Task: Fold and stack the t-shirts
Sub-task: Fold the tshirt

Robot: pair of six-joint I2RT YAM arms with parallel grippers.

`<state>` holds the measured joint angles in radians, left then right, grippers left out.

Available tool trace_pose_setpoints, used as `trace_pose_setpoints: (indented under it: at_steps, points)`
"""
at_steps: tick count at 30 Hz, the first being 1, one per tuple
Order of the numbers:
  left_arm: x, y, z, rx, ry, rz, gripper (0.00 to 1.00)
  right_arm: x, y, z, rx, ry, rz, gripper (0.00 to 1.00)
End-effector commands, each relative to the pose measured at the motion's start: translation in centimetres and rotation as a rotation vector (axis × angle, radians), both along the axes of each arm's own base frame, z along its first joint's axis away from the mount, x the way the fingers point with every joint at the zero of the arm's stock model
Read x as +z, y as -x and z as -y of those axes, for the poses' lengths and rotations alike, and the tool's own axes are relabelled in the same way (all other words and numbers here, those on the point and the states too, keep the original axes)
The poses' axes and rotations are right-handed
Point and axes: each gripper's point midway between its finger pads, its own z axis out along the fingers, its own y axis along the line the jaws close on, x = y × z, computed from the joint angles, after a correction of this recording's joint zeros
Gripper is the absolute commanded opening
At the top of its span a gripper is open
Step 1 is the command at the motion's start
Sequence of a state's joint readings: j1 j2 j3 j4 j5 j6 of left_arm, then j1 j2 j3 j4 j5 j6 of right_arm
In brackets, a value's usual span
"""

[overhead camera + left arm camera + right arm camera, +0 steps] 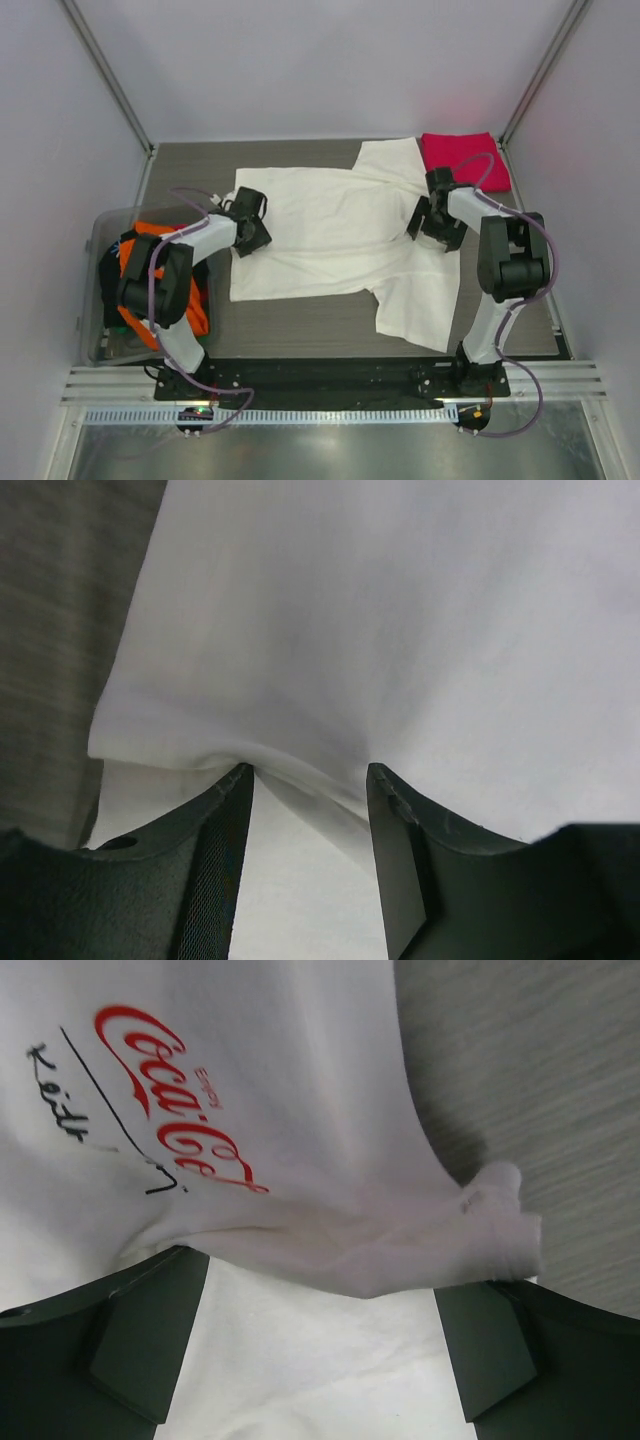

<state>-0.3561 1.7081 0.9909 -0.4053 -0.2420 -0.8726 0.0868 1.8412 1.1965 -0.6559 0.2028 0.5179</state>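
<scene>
A white t-shirt (330,230) lies spread on the dark table, one sleeve toward the near right. My left gripper (256,232) is on its left edge, and in the left wrist view (308,772) it stands open with a raised fold of white cloth (400,630) at the fingertips. My right gripper (428,222) is on the shirt's right side. In the right wrist view (320,1270) it is wide open over a bunched fold of the shirt (330,1250), near red script (170,1100). A folded pink-red t-shirt (462,155) lies at the back right. An orange t-shirt (150,232) and a dark one (108,275) are in the bin.
A clear plastic bin (92,330) stands at the left edge beside the left arm. Grey walls enclose the table on three sides. A metal rail (320,385) runs along the near edge by the arm bases.
</scene>
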Motion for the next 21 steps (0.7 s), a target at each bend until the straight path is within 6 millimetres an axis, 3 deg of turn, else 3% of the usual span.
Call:
trace_pose_setpoints:
  at_steps: [1, 2, 3, 4, 6, 9, 11, 12, 13, 14, 15, 16, 18, 19, 20, 21]
  points:
    - [-3.6, -1.1, -1.2, -0.024, 0.000, -0.086, 0.51, -1.7, -1.8, 1.6, 0.006, 0.076, -0.038, 1.00]
    - [-3.6, -2.4, -1.4, -0.019, 0.004, -0.088, 0.50, -0.9, -3.1, 1.6, 0.013, 0.079, -0.024, 1.00]
    - [-3.5, -2.9, -1.3, -0.015, 0.012, -0.092, 0.50, -1.1, -3.5, 1.8, 0.015, 0.086, -0.034, 1.00]
    - [-3.1, -3.4, -0.9, -0.018, 0.040, -0.094, 0.50, 0.0, -4.9, 2.0, 0.016, 0.094, -0.005, 1.00]
    - [-2.2, -3.6, -0.3, -0.016, 0.075, -0.079, 0.50, 1.6, -5.6, 2.1, 0.032, 0.101, 0.026, 1.00]
    - [1.0, -3.1, 0.2, -0.021, 0.105, -0.016, 0.51, 4.3, -6.0, 1.9, 0.043, 0.097, 0.091, 1.00]
    - [2.2, -1.6, -0.4, -0.012, 0.089, -0.004, 0.53, 7.2, -5.4, 1.4, 0.047, 0.081, 0.156, 1.00]
    - [4.7, -1.3, -0.8, -0.003, 0.097, 0.058, 0.54, 7.9, -5.0, 1.2, 0.049, 0.075, 0.174, 1.00]
    - [5.2, -0.3, -1.2, 0.018, 0.097, 0.058, 0.54, 9.8, -3.9, 0.8, 0.055, 0.067, 0.215, 1.00]
    - [5.0, 1.0, -1.7, 0.034, 0.090, 0.053, 0.55, 10.3, -3.1, 0.7, 0.053, 0.064, 0.221, 1.00]
    - [6.5, 1.6, -1.9, 0.046, 0.109, 0.094, 0.55, 10.8, -2.3, 0.3, 0.054, 0.053, 0.232, 1.00]
    - [6.7, 2.4, -2.0, 0.065, 0.122, 0.100, 0.55, 10.6, -0.9, 0.3, 0.044, 0.050, 0.226, 1.00]
    - [5.7, 4.8, -2.8, 0.089, 0.079, 0.086, 0.54, 12.3, 1.1, -0.1, 0.033, 0.023, 0.278, 1.00]
    - [6.4, 5.5, -2.7, 0.089, 0.073, 0.116, 0.55, 11.0, 2.9, -0.1, 0.009, 0.008, 0.251, 1.00]
    - [5.5, 6.9, -2.3, 0.080, 0.047, 0.102, 0.55, 12.0, 4.0, -0.1, -0.003, -0.004, 0.288, 1.00]
    - [5.3, 7.7, -2.1, 0.072, 0.038, 0.098, 0.55, 11.6, 5.0, -0.1, -0.010, -0.015, 0.286, 1.00]
